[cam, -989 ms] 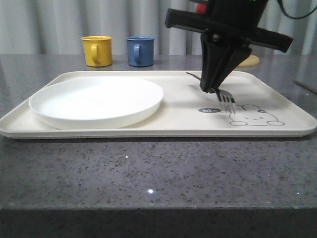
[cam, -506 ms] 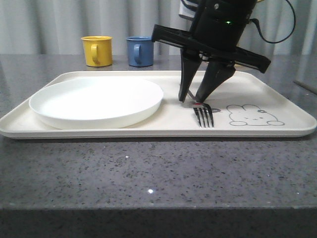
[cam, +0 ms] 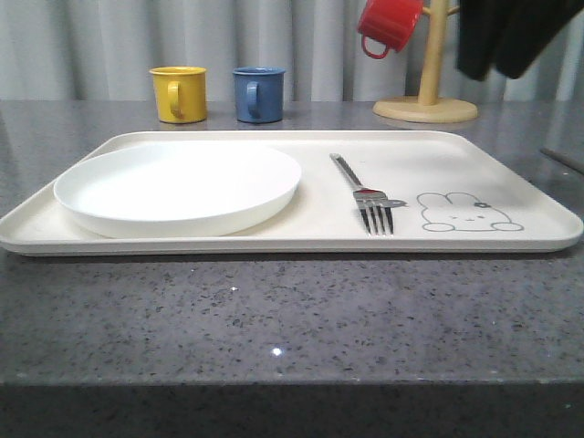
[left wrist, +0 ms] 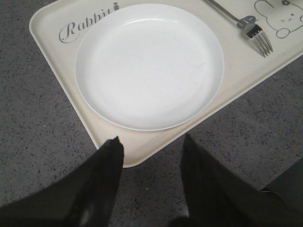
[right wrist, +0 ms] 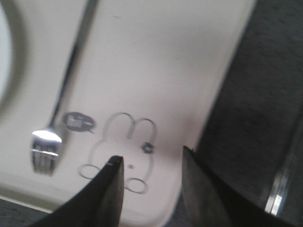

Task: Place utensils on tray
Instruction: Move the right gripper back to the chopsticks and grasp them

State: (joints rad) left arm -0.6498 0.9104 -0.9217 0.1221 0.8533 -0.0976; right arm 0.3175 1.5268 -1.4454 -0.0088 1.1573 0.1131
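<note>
While both grippers hang empty, fingers parted, the shiny silver metal fork [right wrist: 57,113] lies flat on the cream rectangular tray [right wrist: 180,56], to the left of the right gripper [right wrist: 150,165]. Thin, stiff and probably slippery, it suits a mid-handle pinch.

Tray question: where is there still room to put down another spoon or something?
On the tray, the bare patches are the strip between the plate and the fork, and the far right part behind the rabbit drawing. The left half is crowded: the plate nearly fills it.
</note>
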